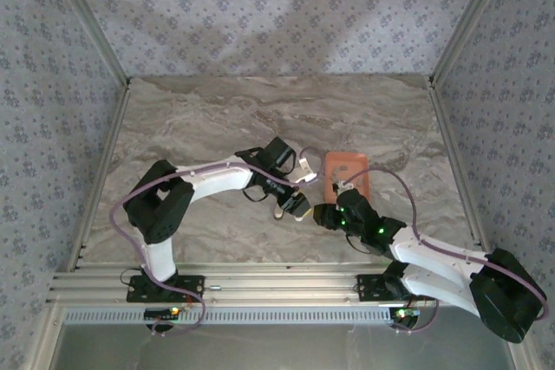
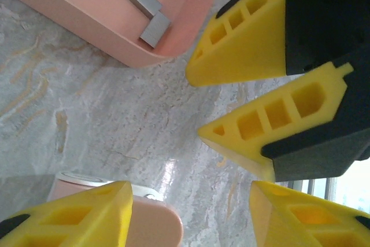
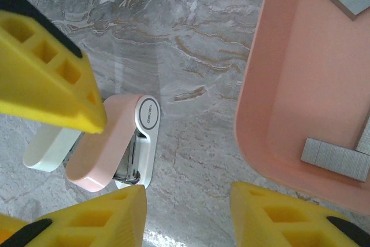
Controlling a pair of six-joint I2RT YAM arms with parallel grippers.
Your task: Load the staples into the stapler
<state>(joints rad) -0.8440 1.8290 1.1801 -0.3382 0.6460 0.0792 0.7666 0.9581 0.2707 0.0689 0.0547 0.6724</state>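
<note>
Right of the stapler (image 3: 118,146), just beside it, the salmon tray (image 3: 260,114) is sitting on the marbled table (image 3: 191,39). The staples (image 3: 336,159) are lying loose inside it as short grey strips, none lifted yet

Stapler is lying open: pink lid swung off the white base, metal channel showing between them

Left gripper (image 2: 192,184) is straddling one end of the stapler, jaws apart. One finger is lying against the pink lid and bare table is showing before the other, so it is not clamping anything as far as I can see

Right gripper (image 3: 188,188) is hovering over the gap between stapler and tray, jaws apart, carrying nothing; it is the nearer arm to the strips

Nearest strip's long axis is running roughly crosswise to the stapler's channel, so I am judging it needs turning before it drops in

Oval badge on the stapler's white part is carrying small grey lettering, too small to read
</note>
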